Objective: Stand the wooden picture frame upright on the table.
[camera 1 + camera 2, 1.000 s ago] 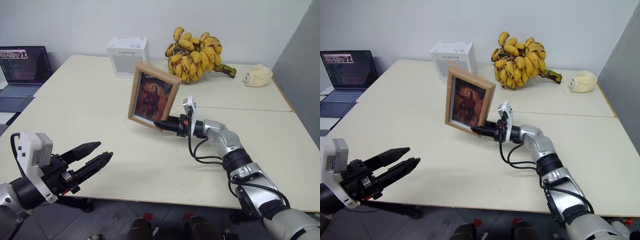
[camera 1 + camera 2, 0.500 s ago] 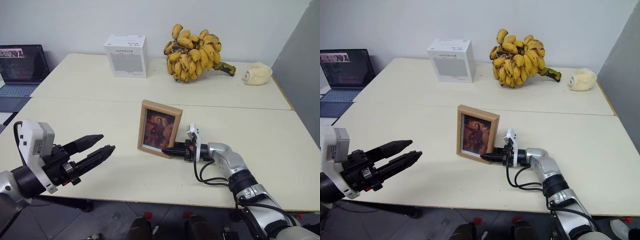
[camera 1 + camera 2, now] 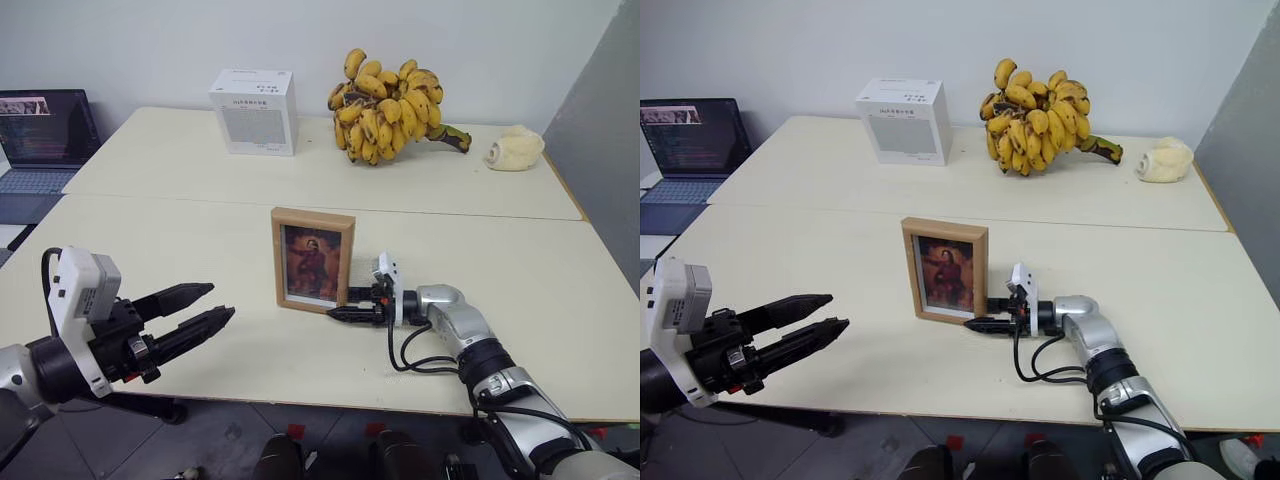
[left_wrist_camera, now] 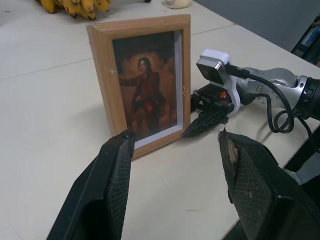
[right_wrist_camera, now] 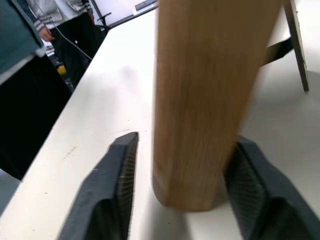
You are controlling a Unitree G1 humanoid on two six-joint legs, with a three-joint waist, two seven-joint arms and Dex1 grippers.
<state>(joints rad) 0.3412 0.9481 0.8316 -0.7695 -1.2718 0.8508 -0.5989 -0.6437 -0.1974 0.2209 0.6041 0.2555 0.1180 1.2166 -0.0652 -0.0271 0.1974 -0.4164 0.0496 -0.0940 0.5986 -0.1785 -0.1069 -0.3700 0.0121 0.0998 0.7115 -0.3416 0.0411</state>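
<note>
The wooden picture frame (image 3: pixel 312 260) stands upright on the table (image 3: pixel 180 230), near its middle, with the reddish-brown portrait facing me. Its dark fold-out stand (image 5: pixel 295 40) props it from behind. My right gripper (image 3: pixel 338 312) lies low on the table top at the frame's lower right corner. In the right wrist view its fingers (image 5: pixel 120 180) straddle the frame's wooden edge (image 5: pixel 205 75), open, with a gap on one side. My left gripper (image 3: pixel 221 301) hovers open over the table's near left edge, pointing at the frame (image 4: pixel 142 85) and well short of it.
A white box (image 3: pixel 253 110), a large bunch of bananas (image 3: pixel 385 105) and a pale lumpy object (image 3: pixel 515 150) sit along the far side. A laptop (image 3: pixel 45 130) is off to the left, a grey panel (image 3: pixel 600 140) at the right. A person (image 5: pixel 30 50) stands off to the left.
The frame came down from a tilted, lifted hold to stand on the table, turning squarer to me. My right gripper sank with it and its jaws parted. The left gripper stayed put.
</note>
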